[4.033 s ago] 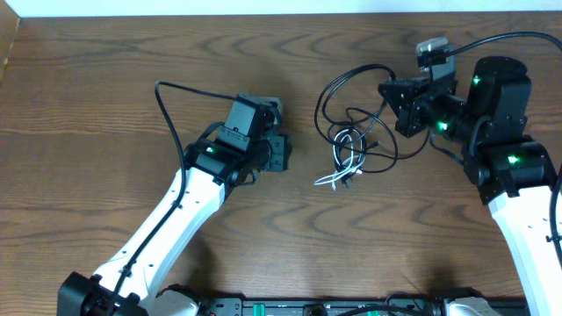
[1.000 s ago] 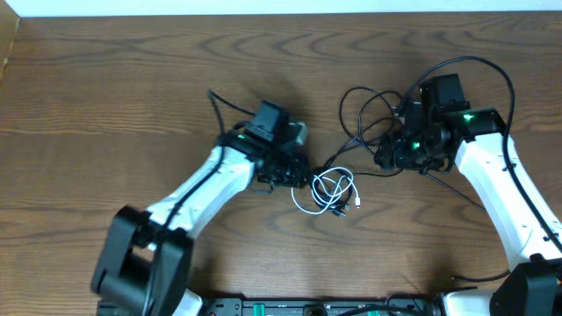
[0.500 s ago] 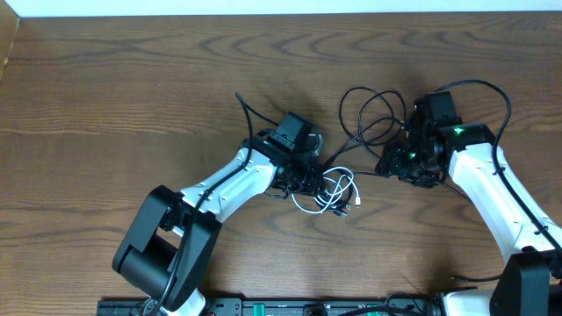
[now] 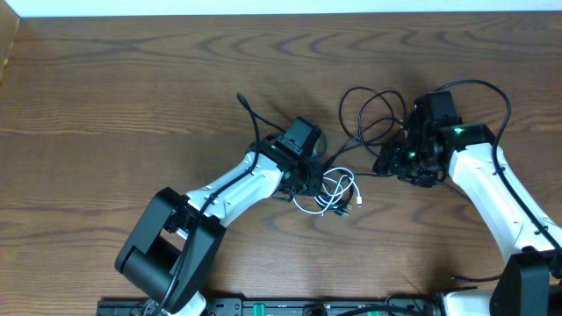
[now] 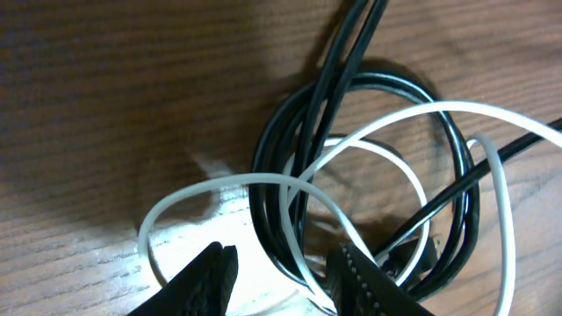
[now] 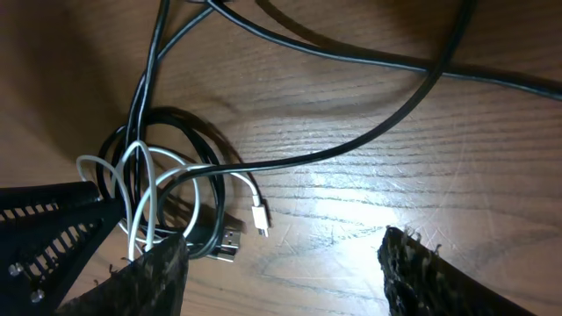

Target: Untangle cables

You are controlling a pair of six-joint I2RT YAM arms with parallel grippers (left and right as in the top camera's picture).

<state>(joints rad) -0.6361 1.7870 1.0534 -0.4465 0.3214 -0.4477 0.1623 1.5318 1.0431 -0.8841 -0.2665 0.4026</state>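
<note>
The left arm (image 4: 239,180) reaches from the near left edge across the counter (image 4: 132,88) toward the middle. It is bent low, with the left gripper (image 4: 309,175) set against the left side of the cables (image 4: 338,189). From the wrist, the left gripper (image 5: 279,268) is released. Its two fingers stand apart, and strands of the black cable (image 5: 351,39) and the white cable (image 5: 439,107) run through the gap without being pinched.

The right arm (image 4: 489,189) stands at the near right and bends leftward, with the right gripper (image 4: 386,165) just right of the tangle. Its own camera shows the right gripper (image 6: 285,263) spread wide and released, with the white cable's small plug and a black cable's plug on the wood between the fingers.

The tangle lies near the middle of the counter, between the two grippers. The white cable is wound in small loops threaded through a tight black coil. Its small plug (image 6: 262,219) rests on the wood just right of that coil. Black strands run from the coil toward the far side into larger loose loops (image 4: 373,110), which lie beside the right arm's wrist. One long black strand crosses the wood ahead of the right gripper. A green light (image 4: 457,132) glows on the right arm.
</note>
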